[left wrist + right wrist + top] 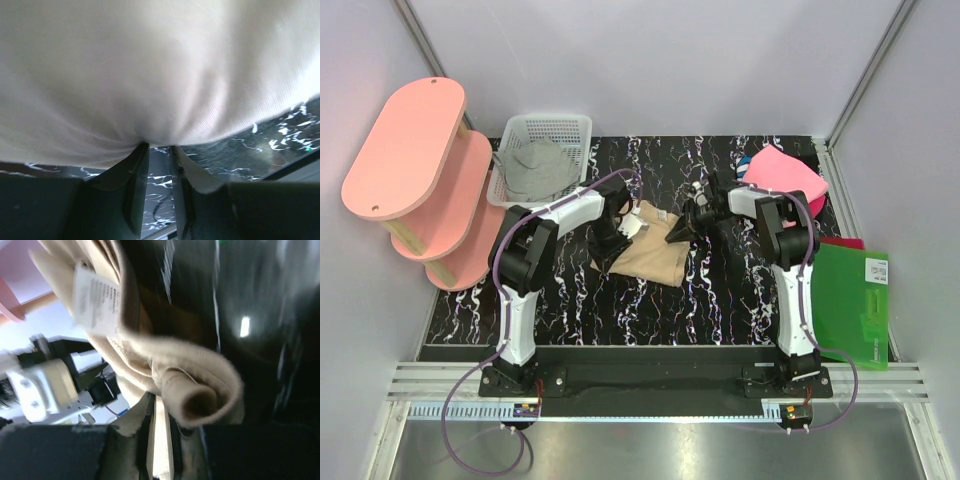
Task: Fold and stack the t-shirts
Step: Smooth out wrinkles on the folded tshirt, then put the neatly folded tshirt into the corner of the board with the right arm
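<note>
Left jaws are part open, with a gathered fold of the tan t-shirt (150,75) at their tips. Right jaws are closed on a rolled edge (200,405) of the same shirt, and its white label (95,297) hangs just beyond them. Nearest of the loose things, a green sheet (850,295) lies at the right edge of the black marbled surface (620,310). Farther in, the tan t-shirt sits bunched at mid-surface, between the two arms' jaws. Beyond it, the pink t-shirt (782,172) lies crumpled by the far right corner, behind the right arm. At the far left corner a white mesh basket (565,130) holds the grey t-shirt (532,172). A pink shelf (408,145) stands past the left edge.
</note>
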{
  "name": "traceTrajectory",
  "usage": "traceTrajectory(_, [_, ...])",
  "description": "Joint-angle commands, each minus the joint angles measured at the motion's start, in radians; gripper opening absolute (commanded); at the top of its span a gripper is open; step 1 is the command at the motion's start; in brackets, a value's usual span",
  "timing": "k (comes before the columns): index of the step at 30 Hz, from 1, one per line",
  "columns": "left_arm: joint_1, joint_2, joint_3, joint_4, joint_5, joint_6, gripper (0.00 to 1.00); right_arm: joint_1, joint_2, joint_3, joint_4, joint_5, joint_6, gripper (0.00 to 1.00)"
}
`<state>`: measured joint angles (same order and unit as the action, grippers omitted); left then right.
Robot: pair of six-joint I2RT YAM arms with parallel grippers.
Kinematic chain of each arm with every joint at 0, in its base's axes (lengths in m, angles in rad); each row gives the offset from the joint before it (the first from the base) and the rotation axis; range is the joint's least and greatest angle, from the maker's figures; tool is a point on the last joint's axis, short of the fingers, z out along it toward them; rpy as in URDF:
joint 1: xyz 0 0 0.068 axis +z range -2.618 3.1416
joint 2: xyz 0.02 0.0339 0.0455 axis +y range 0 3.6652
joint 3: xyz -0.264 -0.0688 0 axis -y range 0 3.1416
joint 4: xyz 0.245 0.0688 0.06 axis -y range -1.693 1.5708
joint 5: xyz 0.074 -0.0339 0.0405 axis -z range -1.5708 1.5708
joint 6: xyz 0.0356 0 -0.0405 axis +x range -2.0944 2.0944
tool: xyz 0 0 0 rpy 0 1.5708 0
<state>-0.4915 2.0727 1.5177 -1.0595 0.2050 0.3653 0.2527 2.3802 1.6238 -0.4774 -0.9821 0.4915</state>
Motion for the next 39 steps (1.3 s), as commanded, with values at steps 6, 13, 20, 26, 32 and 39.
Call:
traceTrajectory(6, [0.019,0.03,0.203,-0.01,-0.127,0.043,0.29,0.126,-0.263,-0.511,0.075,0.278,0.059,0.17])
traceTrajectory(13, [0.028,0.093,0.308,-0.017,-0.193,0.055,0.28,0.403,-0.591,-0.777,0.155,0.336,0.24,0.2])
traceTrajectory(20, [0.028,0.012,0.303,-0.053,-0.19,0.027,0.28,0.416,-0.727,-0.644,-0.022,0.459,0.211,0.47])
traceTrajectory(26, [0.028,-0.265,0.202,-0.161,-0.07,0.018,0.29,0.396,-0.707,-0.49,-0.089,0.468,0.168,0.52])
traceTrajectory(32, [0.005,-0.453,0.009,-0.234,0.054,0.058,0.31,0.358,-0.616,-0.456,-0.102,0.457,0.09,0.47])
traceTrajectory(39, [-0.11,-0.392,-0.134,-0.22,0.033,0.077,0.28,0.108,-0.595,-0.485,-0.127,0.481,0.015,0.55])
